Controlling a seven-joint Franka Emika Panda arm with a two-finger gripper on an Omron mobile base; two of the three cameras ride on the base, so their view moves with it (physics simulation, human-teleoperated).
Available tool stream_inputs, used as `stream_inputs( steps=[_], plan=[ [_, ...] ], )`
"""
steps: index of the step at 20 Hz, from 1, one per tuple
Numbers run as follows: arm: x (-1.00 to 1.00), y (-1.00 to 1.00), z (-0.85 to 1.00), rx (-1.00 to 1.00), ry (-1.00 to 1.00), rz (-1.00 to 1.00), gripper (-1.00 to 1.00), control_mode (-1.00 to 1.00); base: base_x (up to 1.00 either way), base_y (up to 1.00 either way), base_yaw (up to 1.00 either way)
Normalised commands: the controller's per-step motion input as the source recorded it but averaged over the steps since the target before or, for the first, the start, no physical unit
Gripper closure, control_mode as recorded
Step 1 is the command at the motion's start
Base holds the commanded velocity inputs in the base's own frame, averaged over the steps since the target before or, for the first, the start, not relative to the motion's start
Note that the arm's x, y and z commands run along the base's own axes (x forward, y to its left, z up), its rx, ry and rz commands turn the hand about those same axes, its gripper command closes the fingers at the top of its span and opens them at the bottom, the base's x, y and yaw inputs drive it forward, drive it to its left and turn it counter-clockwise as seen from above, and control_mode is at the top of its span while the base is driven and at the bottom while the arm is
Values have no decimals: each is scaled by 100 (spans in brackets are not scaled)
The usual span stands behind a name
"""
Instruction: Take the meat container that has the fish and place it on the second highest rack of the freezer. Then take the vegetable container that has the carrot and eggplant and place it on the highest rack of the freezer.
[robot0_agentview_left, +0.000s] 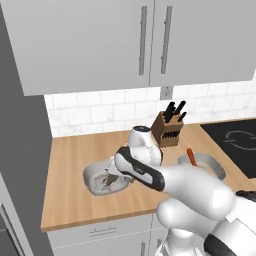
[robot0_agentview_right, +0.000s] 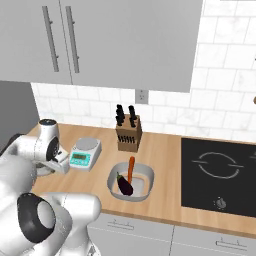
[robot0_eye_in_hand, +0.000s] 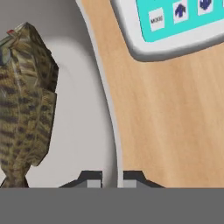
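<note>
The meat container (robot0_eye_in_hand: 87, 131) sits on the wooden tabletop (robot0_agentview_left: 75, 200) toward its left end, the fish (robot0_eye_in_hand: 26, 100) lying inside with its length running along the tub's right wall. In the hand view, reading left to right: fish, pale tub floor, the thin rim, then bare wood and the scale (robot0_eye_in_hand: 175, 26). The fingers (robot0_eye_in_hand: 110, 179) are pinched tight on that rim, one tip inside the tub and one outside, so the fish lies clear to the inner side of the grip. Lifting looks like the next move, and an edge hold may let the tub tip. Further right, the vegetable container (robot0_agentview_right: 145, 175) holds the carrot (robot0_agentview_right: 131, 169) and eggplant (robot0_agentview_right: 124, 185).
</note>
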Motion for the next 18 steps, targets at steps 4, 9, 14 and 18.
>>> stream_inputs(
  steps=[4, 9, 14, 18],
  plan=[
    [-32, -49, 64, 9, -9, 0, 100, -100, 0, 0, 0],
    [-25, -53, 80, 11, -13, 0, 100, -100, 0, 0, 0],
    [-19, -55, 100, 2, -5, 1, 100, -100, 0, 0, 0],
    [-16, -64, 69, -1, 0, 8, 100, -100, 0, 0, 0]
  ],
)
